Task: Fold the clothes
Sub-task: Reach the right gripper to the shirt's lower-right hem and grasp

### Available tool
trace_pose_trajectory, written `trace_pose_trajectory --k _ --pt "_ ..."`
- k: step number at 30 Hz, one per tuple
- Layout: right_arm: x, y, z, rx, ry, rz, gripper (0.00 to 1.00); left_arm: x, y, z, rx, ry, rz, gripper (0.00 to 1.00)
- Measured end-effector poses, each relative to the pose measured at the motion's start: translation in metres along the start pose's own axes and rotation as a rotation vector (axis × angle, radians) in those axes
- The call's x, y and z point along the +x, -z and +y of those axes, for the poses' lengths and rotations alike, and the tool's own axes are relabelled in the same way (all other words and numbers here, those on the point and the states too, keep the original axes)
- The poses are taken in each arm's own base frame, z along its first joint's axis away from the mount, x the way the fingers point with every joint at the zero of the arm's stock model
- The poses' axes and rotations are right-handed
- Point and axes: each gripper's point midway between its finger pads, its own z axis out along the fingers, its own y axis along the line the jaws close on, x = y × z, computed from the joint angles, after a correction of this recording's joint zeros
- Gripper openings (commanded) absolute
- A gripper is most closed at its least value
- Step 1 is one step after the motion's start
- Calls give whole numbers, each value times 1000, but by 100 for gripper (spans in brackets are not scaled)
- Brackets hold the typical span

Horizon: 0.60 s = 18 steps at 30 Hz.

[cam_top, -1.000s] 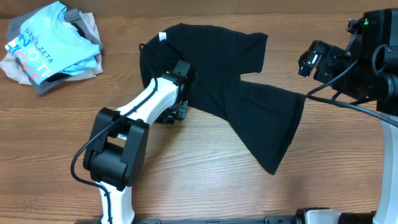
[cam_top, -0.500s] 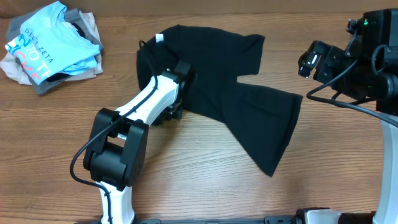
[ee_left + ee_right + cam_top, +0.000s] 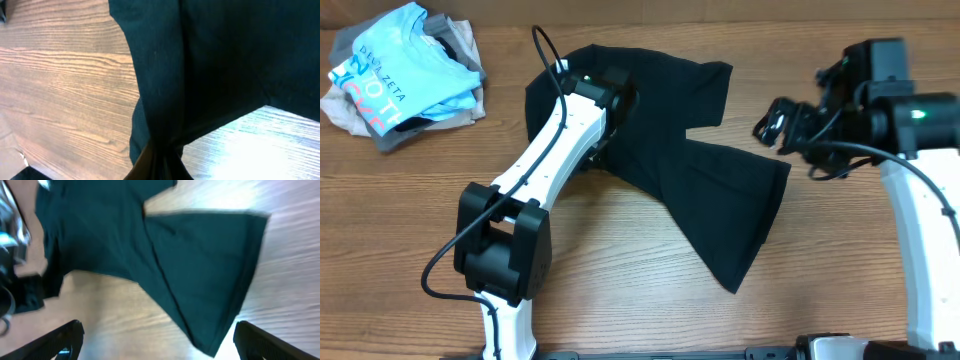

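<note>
**Left claw pinches the black shirt; right claw open beside it**

At the far left corner of the table [image 3: 620, 310] sits a pile [image 3: 395, 75] of folded garments with a light blue tee on top, well apart from everything else. Towards the middle, the left claw [image 3: 612, 92] is holding up the upper left part of the shirt [image 3: 720, 190]. In the left wrist view the black cloth draws into a tight pinch where the fingers meet, so this claw is closed on the fabric. The shirt lies crumpled across the middle of the table, with one broad flap spreading down and to the right, flat on the wood. Further right, the right claw [image 3: 772, 125] hangs just beside the shirt's right edge without touching it. In the right wrist view its fingers [image 3: 62, 336] stand wide apart with nothing between them, and the shirt lies below.
</note>
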Motion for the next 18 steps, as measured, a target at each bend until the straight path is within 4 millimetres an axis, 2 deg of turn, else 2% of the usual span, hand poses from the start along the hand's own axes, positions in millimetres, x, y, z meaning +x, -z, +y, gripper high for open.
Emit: trace_pose_trajectory --k 4,8,12,15,18 --pt "35 -45 2 -17 39 138 100 0 -1 1 -1 2 3 5" --pt "80 -81 -11 21 51 280 100 -1 -2 4 0 12 5 7" --pt "120 -100 -27 68 48 401 99 -3 -4 8 1 29 7 7" --pt "141 -110 -36 91 52 457 99 -4 -5 10 2 37 7 8" --pt "158 -119 -35 99 82 492 99 -5 -6 10 4 40 3 8"
